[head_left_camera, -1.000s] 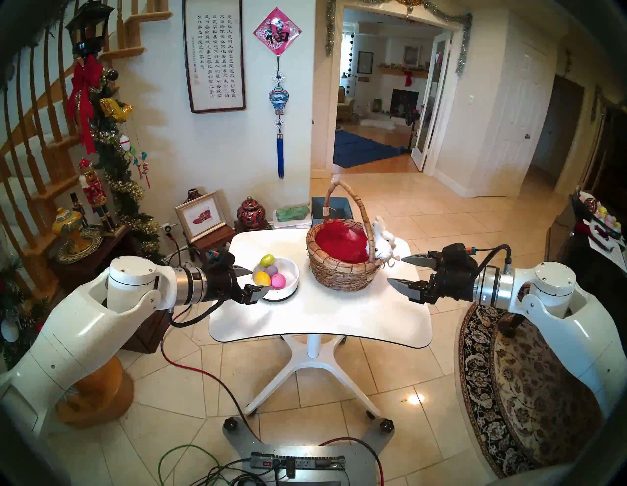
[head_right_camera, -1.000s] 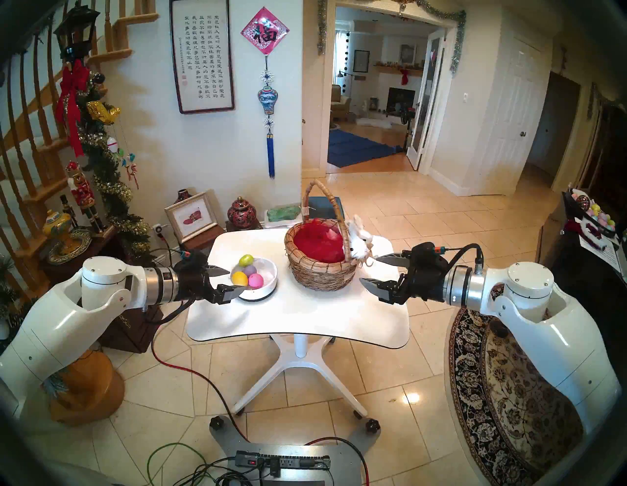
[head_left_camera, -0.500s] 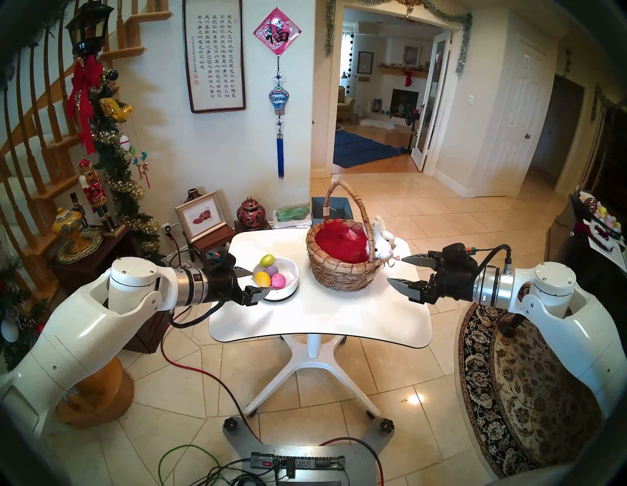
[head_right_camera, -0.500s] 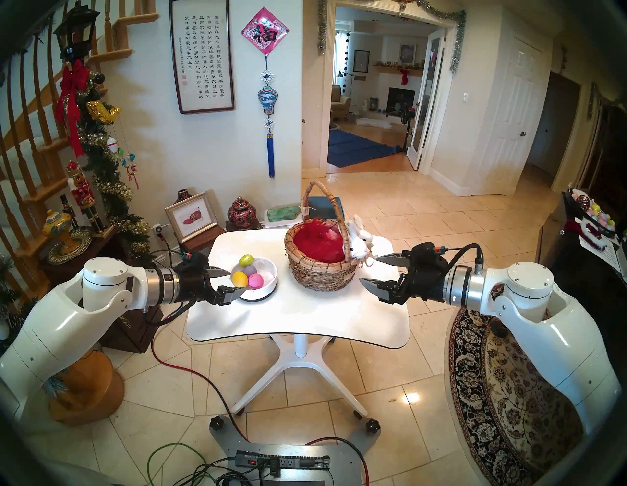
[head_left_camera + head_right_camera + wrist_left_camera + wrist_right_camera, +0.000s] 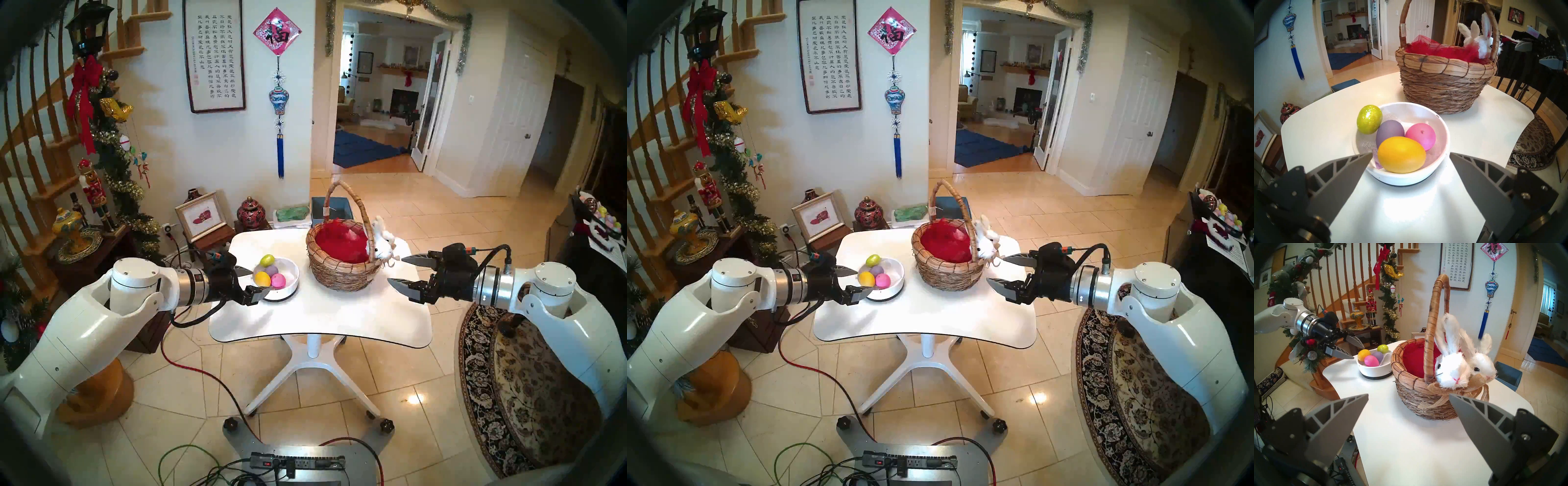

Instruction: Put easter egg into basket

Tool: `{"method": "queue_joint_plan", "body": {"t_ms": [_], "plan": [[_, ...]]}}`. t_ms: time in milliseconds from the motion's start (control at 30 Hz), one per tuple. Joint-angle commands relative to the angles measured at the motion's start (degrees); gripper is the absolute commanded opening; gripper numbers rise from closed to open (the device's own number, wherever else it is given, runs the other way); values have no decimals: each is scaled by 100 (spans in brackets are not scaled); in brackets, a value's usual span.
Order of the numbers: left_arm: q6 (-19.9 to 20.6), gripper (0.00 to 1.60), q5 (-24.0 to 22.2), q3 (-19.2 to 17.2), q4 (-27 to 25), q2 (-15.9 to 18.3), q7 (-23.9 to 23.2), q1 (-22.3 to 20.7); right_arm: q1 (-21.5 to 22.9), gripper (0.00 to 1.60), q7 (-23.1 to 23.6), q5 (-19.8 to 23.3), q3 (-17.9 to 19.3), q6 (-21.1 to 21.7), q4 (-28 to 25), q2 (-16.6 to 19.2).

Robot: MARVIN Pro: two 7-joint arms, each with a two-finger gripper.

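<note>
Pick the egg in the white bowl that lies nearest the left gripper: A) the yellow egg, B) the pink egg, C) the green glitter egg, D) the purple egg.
A: in the left wrist view the yellow egg sits at the bowl's near side, right ahead of the open left gripper, with the other three eggs behind it.

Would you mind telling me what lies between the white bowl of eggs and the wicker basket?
Nothing: only bare white table separates the bowl from the basket, clearest in the left wrist view.
</note>
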Motion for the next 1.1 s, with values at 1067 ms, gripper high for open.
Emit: {"method": "queue_joint_plan", "body": {"t_ms": [1067], "plan": [[79,160,144,25,91,-184,-41,-213,8,160,-7,7,47,-8,-7,12]]}}
